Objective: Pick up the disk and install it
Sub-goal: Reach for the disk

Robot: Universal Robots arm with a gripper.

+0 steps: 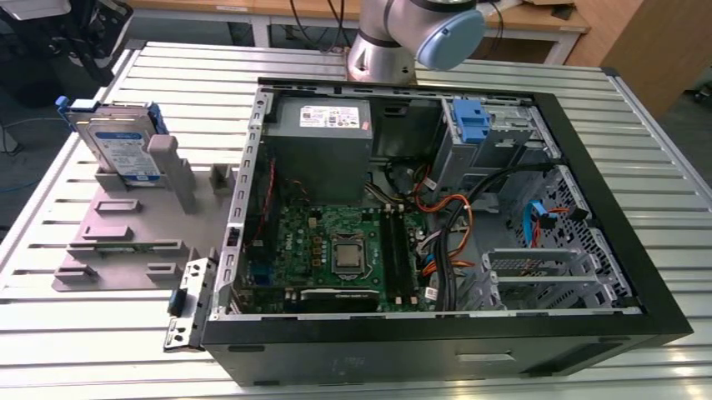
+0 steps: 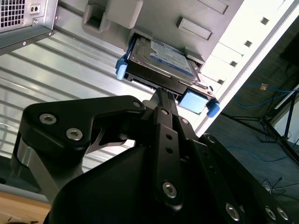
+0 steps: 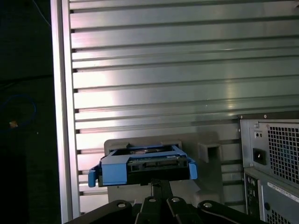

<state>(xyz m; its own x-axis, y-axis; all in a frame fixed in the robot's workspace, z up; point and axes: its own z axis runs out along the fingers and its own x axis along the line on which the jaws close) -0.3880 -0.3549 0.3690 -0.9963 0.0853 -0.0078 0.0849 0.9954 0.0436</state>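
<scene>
**One closed gripper [image 2: 161, 92], one disk [image 2: 161, 58] on its stand [image 1: 122, 225]**

The gripper's fingers were pressed together, empty, apart from the disk. The disk stood on edge at the grey stand's far end, near the table's [image 1: 67, 333] edge on the exterior view's left, with bare slats around it. One open computer case [image 1: 445, 354] lay beside the stand.

Exterior view: bright, even overhead light, soft shadows. Counter [image 1: 67, 325] ribs shine pale at 9 o'clock of the open case [image 1: 445, 350], whose inside sits darker. Both wrist views: my hand [image 2: 161, 92] [image 3: 160, 183] near-black, counter streaked with white glare, floor [image 3: 23, 70] beyond dim.
</scene>
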